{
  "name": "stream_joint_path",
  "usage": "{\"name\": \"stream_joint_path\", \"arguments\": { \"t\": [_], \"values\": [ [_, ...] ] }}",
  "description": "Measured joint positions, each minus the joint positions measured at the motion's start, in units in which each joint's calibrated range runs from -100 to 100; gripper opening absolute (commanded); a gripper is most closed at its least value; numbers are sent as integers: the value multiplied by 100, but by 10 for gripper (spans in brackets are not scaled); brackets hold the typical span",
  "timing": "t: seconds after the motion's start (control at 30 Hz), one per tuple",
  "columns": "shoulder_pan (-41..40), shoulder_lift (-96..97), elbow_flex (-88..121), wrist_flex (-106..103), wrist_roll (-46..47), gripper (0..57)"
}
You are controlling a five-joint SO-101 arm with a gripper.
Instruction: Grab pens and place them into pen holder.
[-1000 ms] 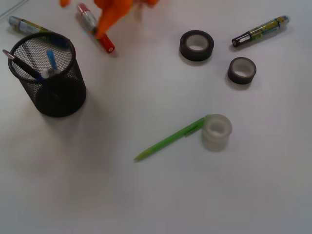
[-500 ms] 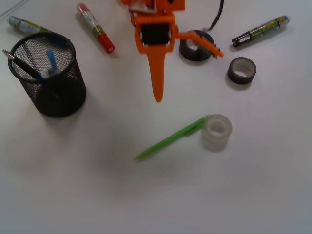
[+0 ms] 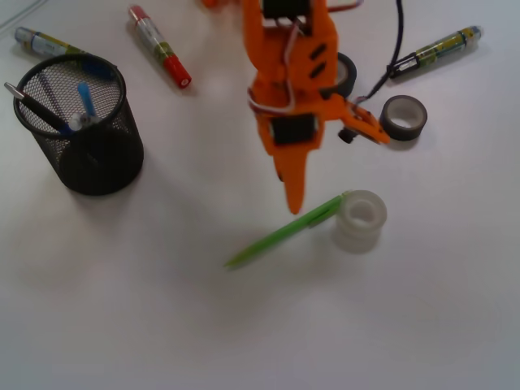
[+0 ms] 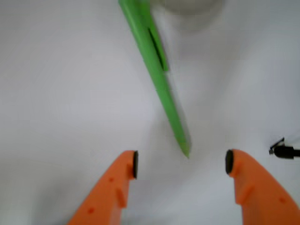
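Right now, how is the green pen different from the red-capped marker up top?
The green pen is slim and plain lime green; the red-capped marker is fatter, with a printed label. The pen's upper end touches the white tape roll, under the open gripper; the marker lies alone. Both lie flat, outside the pen holder.

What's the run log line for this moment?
phase: approach | jaws: open, empty | target: lime green pen on table, end touching clear tape roll | pen holder: some pens inside

A desk-like office or lab setting: a plain white worktop point(image 3: 162, 325) carries stationery. Around the mesh pen holder point(image 3: 80, 122) lie markers point(image 3: 158, 45), tape rolls point(image 3: 403, 116) and a green pen point(image 3: 280, 233).
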Motion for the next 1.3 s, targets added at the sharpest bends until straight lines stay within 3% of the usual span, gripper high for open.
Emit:
{"name": "stream_joint_path", "arguments": {
  "t": [0.6, 0.77, 1.03, 1.3],
  "values": [
    [-74, 1463, -1842, 484, -88, 219],
    [-126, 1455, -2704, -613, -718, 218],
    [7, 1463, -2776, -3162, -2481, 218],
    [7, 1463, -2776, -3594, -2681, 218]
  ]
}}
